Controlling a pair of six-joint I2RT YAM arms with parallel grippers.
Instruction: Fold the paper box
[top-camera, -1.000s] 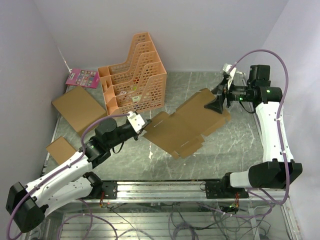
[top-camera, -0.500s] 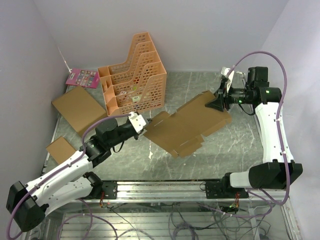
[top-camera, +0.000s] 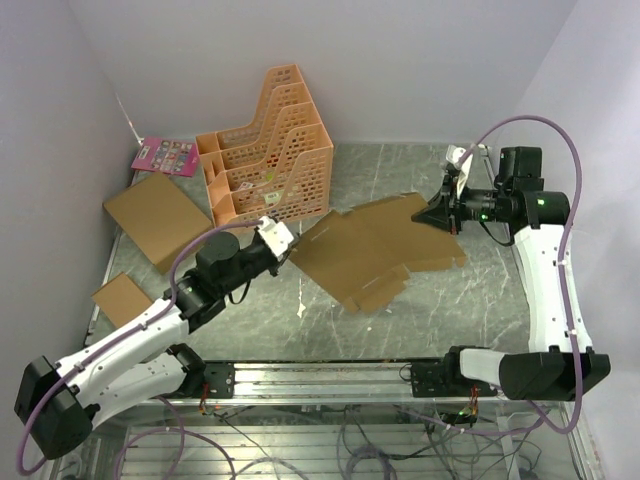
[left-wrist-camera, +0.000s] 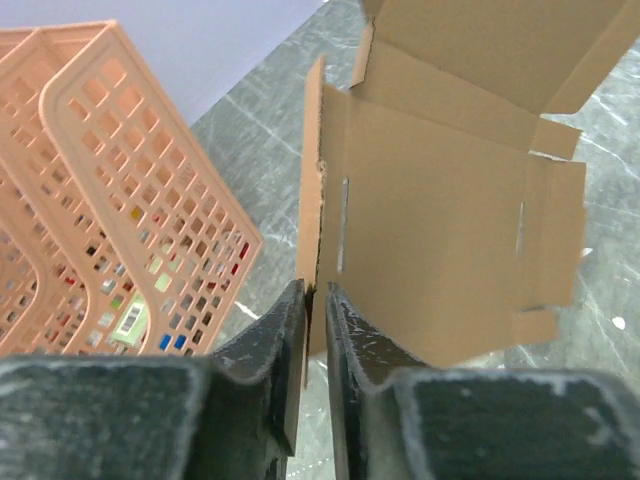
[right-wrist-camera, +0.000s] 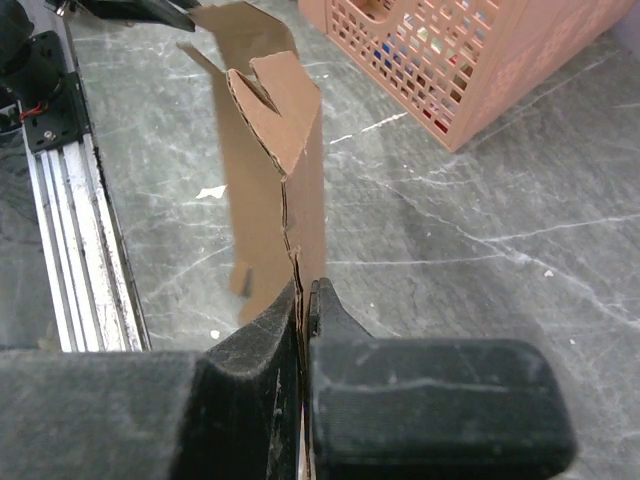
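From above, the paper box (top-camera: 375, 250) hangs over the desk (top-camera: 480, 300) between the left hand (top-camera: 283, 243) and the right hand (top-camera: 440, 212), mostly an open sheet. In the left wrist view, narrow jaws stand around its edge; whether they press it, I cannot tell. In the right wrist view, the hand is closed tight on the opposite edge. I judge that nearly all folding is left.

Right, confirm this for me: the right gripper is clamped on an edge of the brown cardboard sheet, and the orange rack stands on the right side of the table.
One detail is off. The right gripper is clamped on an edge of the paper box, but the orange rack stands at the back left of the table, not on its right side. The top external view shows this.
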